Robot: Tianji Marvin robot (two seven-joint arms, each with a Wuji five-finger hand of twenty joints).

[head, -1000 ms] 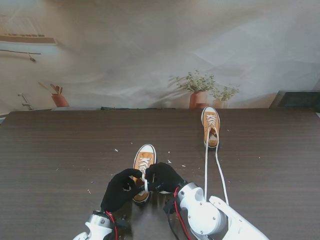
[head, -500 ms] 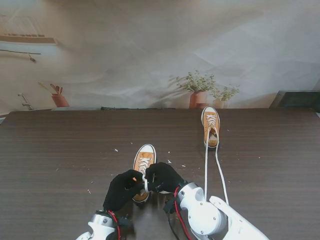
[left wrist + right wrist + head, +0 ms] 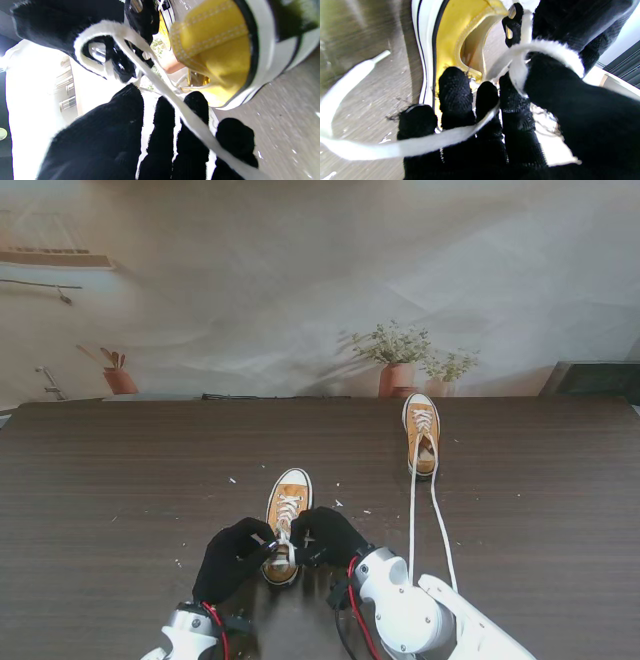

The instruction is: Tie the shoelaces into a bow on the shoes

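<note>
A yellow sneaker [image 3: 286,515] with a white toe lies just ahead of me, its heel between my two black-gloved hands. My left hand [image 3: 232,558] and right hand [image 3: 325,535] meet over the shoe's opening, each pinching its white shoelace [image 3: 283,552]. In the left wrist view the shoelace [image 3: 192,120] crosses my fingers [image 3: 162,140] and loops round the other hand's finger beside the sneaker's heel [image 3: 217,50]. The right wrist view shows the shoelace [image 3: 420,145] draped over my fingers [image 3: 456,100] by the sneaker [image 3: 450,32]. A second sneaker [image 3: 421,432] lies farther right, its long laces [image 3: 412,520] trailing toward me.
Two potted plants [image 3: 397,365] stand at the table's far edge behind the second sneaker, another pot [image 3: 119,378] at the far left. A dark box [image 3: 595,378] sits at the far right. Small white specks [image 3: 232,480] dot the dark wooden table [image 3: 120,480].
My left hand has drawn back a little toward me and to the left, so more of the near sneaker's heel and lace shows between the hands. The right hand has barely moved.
</note>
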